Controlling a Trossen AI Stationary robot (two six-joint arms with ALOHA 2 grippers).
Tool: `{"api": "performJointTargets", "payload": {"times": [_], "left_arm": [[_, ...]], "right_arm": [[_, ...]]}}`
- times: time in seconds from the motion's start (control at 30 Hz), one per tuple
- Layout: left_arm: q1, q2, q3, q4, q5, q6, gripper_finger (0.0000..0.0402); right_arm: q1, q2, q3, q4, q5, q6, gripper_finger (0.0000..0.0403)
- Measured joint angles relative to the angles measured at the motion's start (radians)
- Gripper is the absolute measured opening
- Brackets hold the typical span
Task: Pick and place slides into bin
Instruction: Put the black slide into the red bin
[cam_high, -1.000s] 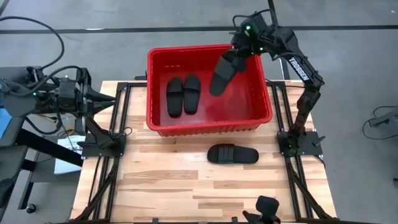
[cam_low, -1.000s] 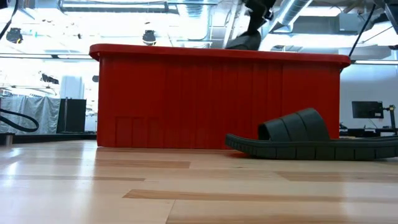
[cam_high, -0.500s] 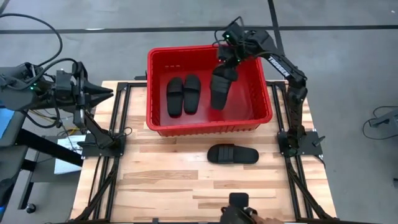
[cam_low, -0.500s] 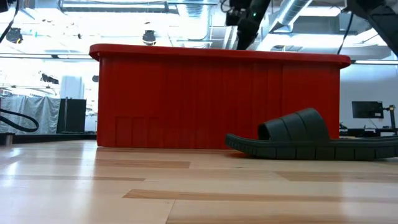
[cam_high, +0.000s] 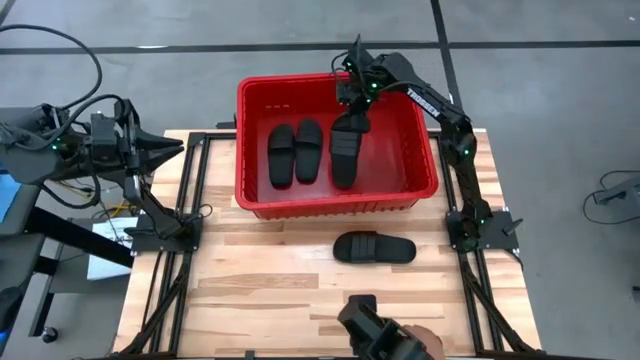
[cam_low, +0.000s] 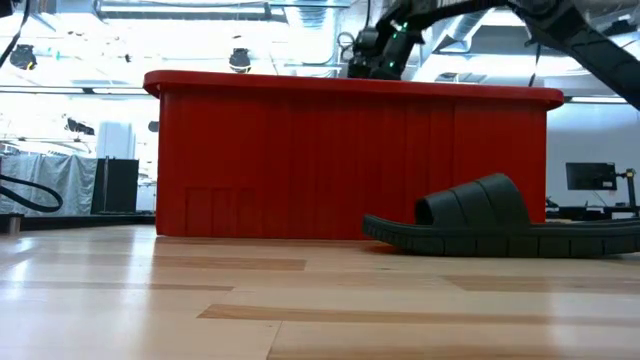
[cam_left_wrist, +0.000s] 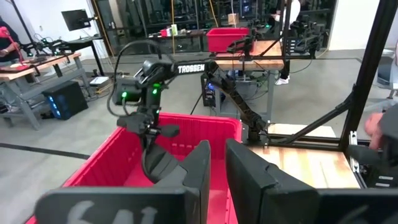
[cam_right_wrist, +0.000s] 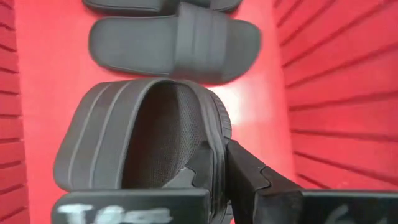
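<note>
The red bin (cam_high: 330, 207) stands at the table's far middle. Two black slides (cam_high: 282, 153) (cam_high: 309, 150) lie side by side on its bottom. My right gripper (cam_high: 352, 110) reaches into the bin from the far side and is shut on a third slide (cam_high: 345, 152), just right of the pair. The fourth slide (cam_high: 374, 248) lies sole down on the wood in front of the bin; it also shows in the low view (cam_low: 500, 220). My left gripper (cam_high: 165, 150) waits beyond the table's left edge, slightly open and empty. My right gripper pinches the third slide's sole at its far end (cam_right_wrist: 214, 146), one finger (cam_right_wrist: 200, 167) on the footbed under the strap and the other (cam_right_wrist: 249, 169) on the underside. The fingers come slanting down from the far side, along the slide. Whether its near end touches the bin's bottom I cannot tell.
The bin's slotted walls (cam_right_wrist: 336, 74) stand close around the held slide. A person's hand with a dark object (cam_high: 380, 338) shows at the table's near edge. Bare wood lies left and right of the fourth slide.
My right gripper has gone toward the table's left and down into the bin with the third slide. The slide has swung from a slant near the bin's far right corner to lie lengthwise beside the two slides.
</note>
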Motion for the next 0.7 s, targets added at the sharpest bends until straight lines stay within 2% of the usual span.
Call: {"api": "performJointTargets", "payload": {"times": [0.17, 0.43, 0.7], "left_arm": [[0.000, 0.000, 0.000, 0.003, 0.000, -0.008, 0.0041], [0.000, 0.000, 0.000, 0.003, -0.027, -0.010, 0.0041], [0.000, 0.000, 0.000, 0.002, -0.027, -0.010, 0.0041]], "right_arm": [[-0.023, 0.052, 0.000, 0.016, -0.043, -0.014, 0.0012], [-0.056, 0.120, 0.000, 0.066, -0.052, -0.030, 0.0012], [-0.070, 0.127, -0.003, 0.116, -0.071, -0.038, 0.0012]]}}
